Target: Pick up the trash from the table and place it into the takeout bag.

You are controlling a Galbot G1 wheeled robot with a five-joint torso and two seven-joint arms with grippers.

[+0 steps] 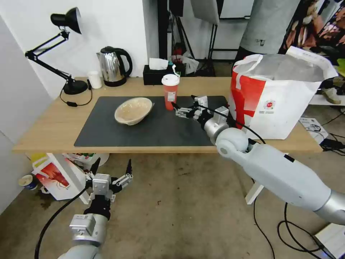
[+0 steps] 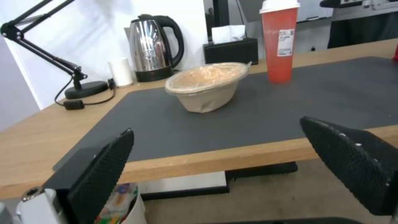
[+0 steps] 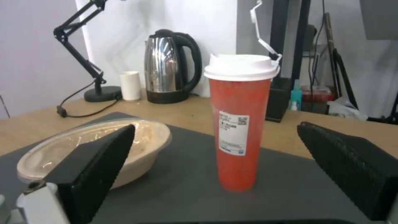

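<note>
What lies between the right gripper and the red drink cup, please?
Nothing but bare dark mat: the right wrist view shows the open right gripper facing the red drink cup with nothing in between.

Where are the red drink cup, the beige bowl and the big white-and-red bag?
Red drink cup with white lid (image 3: 235,124): right wrist view, on its label.
Beige shallow bowl (image 2: 206,93): left wrist view, outer wall.
Large white-and-red takeout bag (image 1: 287,108): head view, white front panel.

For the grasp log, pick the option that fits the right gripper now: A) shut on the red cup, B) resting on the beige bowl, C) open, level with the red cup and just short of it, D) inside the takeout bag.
C: the right gripper is over the mat with jaws spread, facing the upright red cup, which stands untouched ahead of them.
</note>
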